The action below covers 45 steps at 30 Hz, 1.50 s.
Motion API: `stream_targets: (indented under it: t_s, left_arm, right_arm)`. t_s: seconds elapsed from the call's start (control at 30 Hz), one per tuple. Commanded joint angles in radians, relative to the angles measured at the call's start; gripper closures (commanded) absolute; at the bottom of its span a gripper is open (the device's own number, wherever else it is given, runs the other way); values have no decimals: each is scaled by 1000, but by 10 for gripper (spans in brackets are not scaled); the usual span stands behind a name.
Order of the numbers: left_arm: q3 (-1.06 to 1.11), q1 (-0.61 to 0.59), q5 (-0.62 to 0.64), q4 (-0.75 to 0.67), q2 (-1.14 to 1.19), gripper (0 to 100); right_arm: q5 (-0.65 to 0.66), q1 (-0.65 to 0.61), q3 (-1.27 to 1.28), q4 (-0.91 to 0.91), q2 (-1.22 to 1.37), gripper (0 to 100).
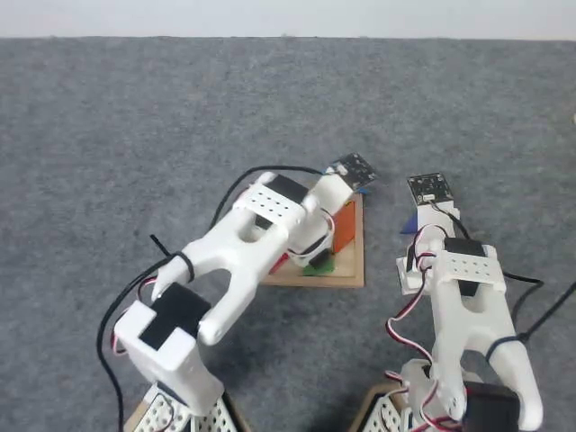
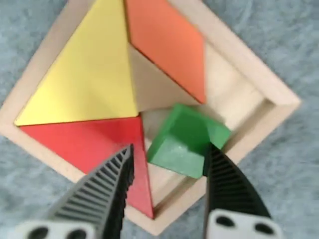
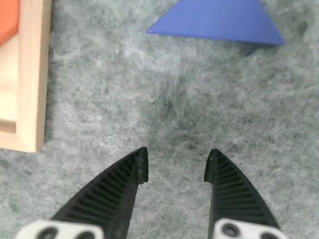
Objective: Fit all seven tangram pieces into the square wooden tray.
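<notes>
At left, the left gripper point(image 2: 169, 152) hangs spread over the square wooden tray point(image 2: 281, 102). In the tray a yellow triangle point(image 2: 89, 74), red triangle point(image 2: 99, 142) and orange parallelogram point(image 2: 167, 45) lie flat, and a green piece point(image 2: 187, 142) sits askew between the fingers. To the right, a blue triangle point(image 3: 219, 22) lies on the grey felt point(image 3: 174, 99) outside the tray. The right gripper point(image 3: 177, 153) is spread above bare felt near it.
</notes>
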Motion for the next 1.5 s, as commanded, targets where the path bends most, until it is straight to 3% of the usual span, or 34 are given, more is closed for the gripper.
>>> stream_targets:
  t_s: [0.0,0.67,1.07,1.47]
  left_arm:
    - [-10,-26,-20,-17,-14,779]
    - [-93,-149,109,-143,-8,779]
    - [19,-163,-12,-81,-6,779]
    - [33,-163,-18,-34,-18,804]
  right_arm:
    - [-12,-12,0,-16,-39,796]
    - [-12,-12,0,-15,-39,796]
    - [-14,-13,0,-13,-39,796]
    - [-14,-13,0,-15,-39,795]
